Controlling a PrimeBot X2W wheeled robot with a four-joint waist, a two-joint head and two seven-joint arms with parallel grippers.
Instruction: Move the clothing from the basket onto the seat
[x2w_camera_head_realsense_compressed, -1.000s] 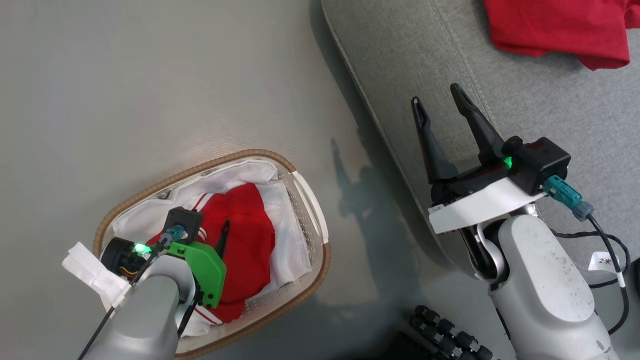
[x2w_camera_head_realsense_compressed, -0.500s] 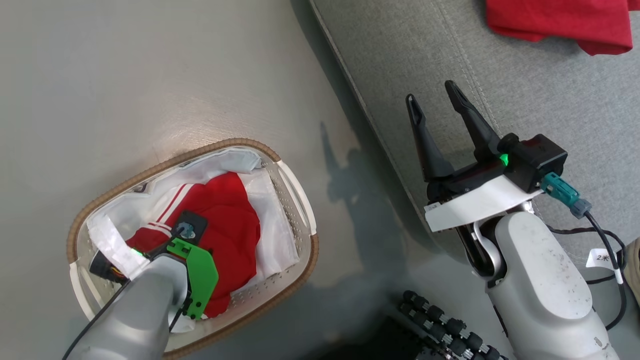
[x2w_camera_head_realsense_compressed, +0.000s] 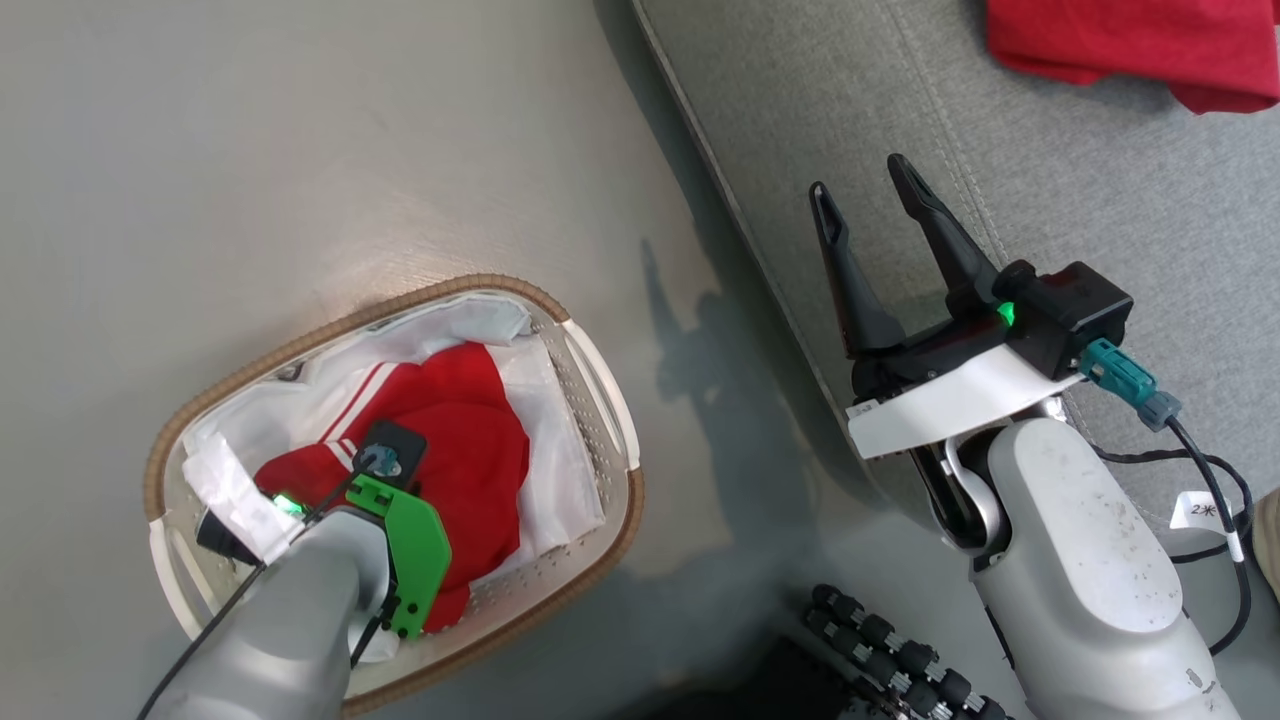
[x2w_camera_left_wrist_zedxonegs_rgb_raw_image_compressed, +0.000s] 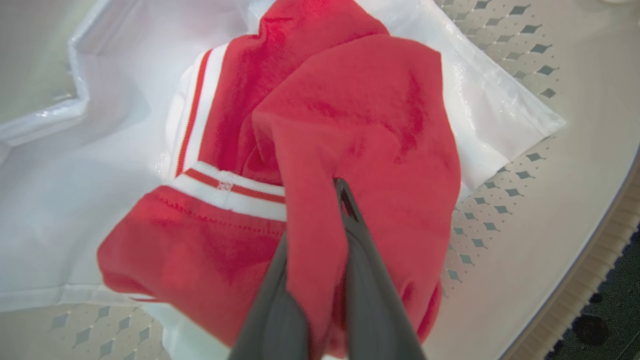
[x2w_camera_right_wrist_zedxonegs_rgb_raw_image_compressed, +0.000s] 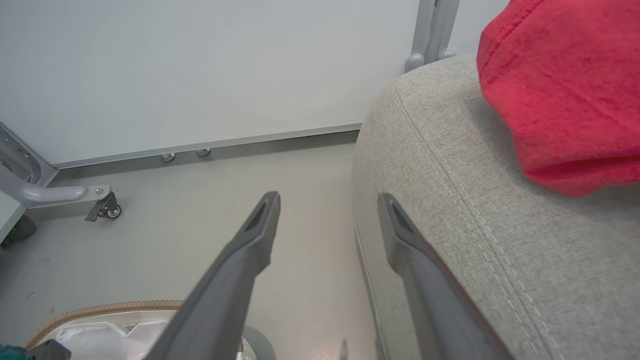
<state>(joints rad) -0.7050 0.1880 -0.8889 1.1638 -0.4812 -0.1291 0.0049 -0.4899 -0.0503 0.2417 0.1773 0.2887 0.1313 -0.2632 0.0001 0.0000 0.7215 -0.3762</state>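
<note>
Floor (x2w_camera_head_realsense_compressed: 300, 150): pale and bare. The basket is carried on it, near the seat's rounded edge but apart from it, so the carry is judged short.

Seat (x2w_camera_head_realsense_compressed: 1050, 220): a grey cushion with a stitched seam. A plain red garment (x2w_camera_head_realsense_compressed: 1130, 45) is laid on it, well back from the edge. This is judged a safe spot, where nothing can slide off and the front is left open for the next piece.

Basket (x2w_camera_head_realsense_compressed: 345, 322): oval, with a brown rim and a white liner (x2w_camera_head_realsense_compressed: 565, 480) spread inside. A striped red garment (x2w_camera_left_wrist_zedxonegs_rgb_raw_image_compressed: 380, 110) is bunched in the middle, on the liner.

Left claw (x2w_camera_left_wrist_zedxonegs_rgb_raw_image_compressed: 316, 215): lowered into the basket from above and drawn narrow on a raised fold of the striped red garment, with cloth pinched between the fingers. The fold is judged well chosen, since it stands clear of the liner and the liner is less likely to be lifted along.

Right claw (x2w_camera_head_realsense_compressed: 858, 178): held wide and empty over the seat's edge, with nothing touched. It is judged parked aside so that the path from basket to seat is left free.

Step judged: the grip is made and the lift is not yet done.
</note>
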